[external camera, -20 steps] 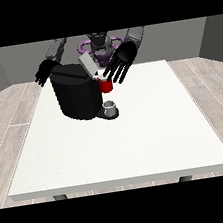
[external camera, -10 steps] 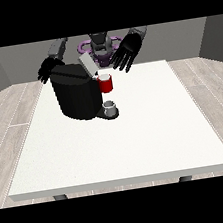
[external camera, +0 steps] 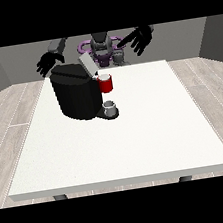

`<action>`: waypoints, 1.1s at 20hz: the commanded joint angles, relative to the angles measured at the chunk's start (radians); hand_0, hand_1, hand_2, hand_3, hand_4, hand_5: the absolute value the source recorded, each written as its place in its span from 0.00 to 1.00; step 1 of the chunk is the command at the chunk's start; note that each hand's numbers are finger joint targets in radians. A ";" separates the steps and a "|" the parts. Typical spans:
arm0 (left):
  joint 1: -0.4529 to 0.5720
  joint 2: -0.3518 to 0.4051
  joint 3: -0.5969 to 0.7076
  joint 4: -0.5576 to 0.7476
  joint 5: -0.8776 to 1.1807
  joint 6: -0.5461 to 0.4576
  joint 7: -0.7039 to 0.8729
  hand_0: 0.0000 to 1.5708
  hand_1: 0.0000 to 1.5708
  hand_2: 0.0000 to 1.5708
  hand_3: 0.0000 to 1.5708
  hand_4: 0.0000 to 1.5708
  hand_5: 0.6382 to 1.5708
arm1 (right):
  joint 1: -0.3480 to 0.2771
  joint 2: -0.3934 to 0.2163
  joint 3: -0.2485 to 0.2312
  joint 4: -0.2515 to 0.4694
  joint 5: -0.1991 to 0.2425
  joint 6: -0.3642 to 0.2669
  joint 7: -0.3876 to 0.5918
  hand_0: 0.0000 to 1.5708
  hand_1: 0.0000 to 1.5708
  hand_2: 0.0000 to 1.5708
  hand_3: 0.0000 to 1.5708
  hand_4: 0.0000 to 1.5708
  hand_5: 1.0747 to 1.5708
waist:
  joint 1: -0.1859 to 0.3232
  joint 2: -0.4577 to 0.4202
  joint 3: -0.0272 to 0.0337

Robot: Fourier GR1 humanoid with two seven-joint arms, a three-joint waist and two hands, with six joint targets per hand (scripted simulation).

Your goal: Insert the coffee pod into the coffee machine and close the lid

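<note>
White table on dark legs, set on a pale plank floor; grey walls behind the table.

The coffee machine looks like matt black plastic; the table has a smooth white matt top above a wood-plank floor.

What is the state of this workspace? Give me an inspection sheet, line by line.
Surface: white table, bare over most of its near part.
Job's things: black coffee machine at the far left, lid raised; the pod cannot be told for sure.
Clutter: red thing at the machine; grey thing on the machine's base; small grey thing at the far edge.
Hands: hand at the view's left and hand at the view's right, both open, in the air, holding nothing.
Cables: nothing seen.
Surroundings: plank floor, grey walls.
</note>
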 commanded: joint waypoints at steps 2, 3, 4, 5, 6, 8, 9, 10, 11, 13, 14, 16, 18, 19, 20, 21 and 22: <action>0.166 -0.126 0.050 -0.017 0.099 0.015 -0.035 0.00 0.00 0.00 0.00 0.00 1.00 | 0.078 -0.030 0.004 -0.011 0.023 -0.001 0.035 0.00 0.00 0.00 0.00 0.31 1.00 | 0.077 -0.153 0.0001; 0.166 -0.105 0.066 -0.012 0.116 -0.010 -0.001 0.00 0.00 0.00 0.00 0.00 1.00 | 0.115 0.002 0.049 -0.028 0.059 -0.011 -0.006 0.00 0.00 0.00 0.00 0.28 1.00 | 0.077 -0.182 0.0003; 0.223 -0.129 0.066 -0.024 0.124 0.008 -0.069 0.00 0.00 0.00 0.00 0.00 1.00 | 0.086 -0.045 0.039 -0.047 0.057 0.006 0.047 0.00 0.00 0.00 0.00 0.23 1.00 | 0.090 -0.182 -0.0003; 0.203 -0.124 0.075 -0.043 0.139 0.007 -0.047 0.00 0.00 0.00 0.00 0.00 1.00 | 0.074 -0.082 0.003 -0.033 0.020 0.057 0.011 0.00 0.00 0.00 0.00 0.23 1.00 | 0.098 -0.157 0.0007; 0.233 -0.117 0.088 -0.030 0.160 -0.024 -0.039 0.00 0.00 0.00 0.00 0.12 1.00 | 0.077 -0.093 0.022 -0.071 0.013 0.084 0.063 0.00 0.00 0.00 0.00 0.25 1.00 | 0.092 -0.194 0.0002; 0.284 -0.153 0.102 -0.025 0.176 0.011 -0.063 0.00 0.00 0.00 0.00 0.14 1.00 | 0.060 -0.025 0.097 -0.125 0.030 0.070 0.095 0.00 0.00 0.00 0.00 0.24 1.00 | 0.093 -0.212 -0.0002; 0.269 -0.114 0.115 -0.043 0.200 -0.034 -0.068 0.00 0.00 0.00 0.00 0.14 1.00 | 0.025 -0.057 0.073 -0.120 0.030 0.074 0.088 0.00 0.00 0.00 0.00 0.18 1.00 | 0.116 -0.178 0.0003; 0.317 -0.155 0.101 -0.032 0.195 -0.027 -0.037 0.00 0.00 0.00 0.00 0.06 1.00 | 0.039 -0.100 0.063 -0.153 0.001 0.123 0.150 0.00 0.00 0.00 0.00 0.16 1.00 | 0.110 -0.247 0.0002; 0.319 -0.128 0.121 -0.033 0.215 -0.044 -0.031 0.00 0.00 0.00 0.00 0.00 1.00 | 0.007 -0.121 0.054 -0.168 -0.010 0.136 0.179 0.00 0.00 0.00 0.00 0.08 1.00 | 0.118 -0.232 0.0002; 0.317 -0.192 0.097 -0.073 0.219 -0.007 -0.009 0.00 0.00 0.00 0.00 0.00 1.00 | -0.013 -0.133 0.037 -0.172 -0.016 0.145 0.145 0.00 0.00 0.00 0.00 0.00 1.00 | 0.140 -0.235 0.0009; 0.346 -0.148 0.114 -0.080 0.246 -0.055 -0.044 0.00 0.00 0.00 0.00 0.00 1.00 | -0.012 -0.104 0.084 -0.194 0.028 0.118 0.143 0.00 0.00 0.00 0.00 0.03 1.00 | 0.136 -0.206 0.0006; 0.392 -0.206 0.101 -0.108 0.260 -0.040 -0.042 0.00 0.00 0.00 0.00 0.00 1.00 | -0.022 -0.106 0.071 -0.203 -0.005 0.133 0.183 0.00 0.00 0.00 0.00 0.00 1.00 | 0.164 -0.239 0.0008; 0.372 -0.184 0.109 -0.122 0.284 -0.071 -0.053 0.00 0.00 0.00 0.00 0.04 1.00 | -0.102 -0.110 0.090 -0.204 0.003 0.145 0.202 0.00 0.00 0.00 0.00 0.00 1.00 | 0.185 -0.180 0.0006; 0.379 -0.214 0.086 -0.156 0.298 -0.102 -0.039 0.00 0.00 0.00 0.00 0.09 1.00 | -0.093 -0.145 0.045 -0.150 -0.006 0.167 0.145 0.00 0.00 0.00 0.00 0.00 1.00 | 0.232 -0.173 0.0011; 0.402 -0.237 0.059 -0.157 0.318 -0.082 0.015 0.00 0.00 0.00 0.00 0.09 1.00 | -0.090 -0.135 0.079 -0.155 0.022 0.155 0.195 0.00 0.00 0.00 0.00 0.00 1.00 | 0.234 -0.223 0.0010; 0.407 -0.205 0.085 -0.192 0.319 -0.096 -0.003 0.00 0.00 0.00 0.00 0.02 1.00 | -0.081 -0.115 0.088 -0.154 0.038 0.143 0.141 0.00 0.00 0.00 0.00 0.00 1.00 | 0.244 -0.182 0.0011; 0.428 -0.184 0.100 -0.194 0.341 -0.114 -0.008 0.00 0.00 0.00 0.00 0.00 1.00 | -0.118 -0.150 0.082 -0.188 0.006 0.185 0.222 0.00 0.00 0.00 0.00 0.00 1.00 | 0.218 -0.179 0.0008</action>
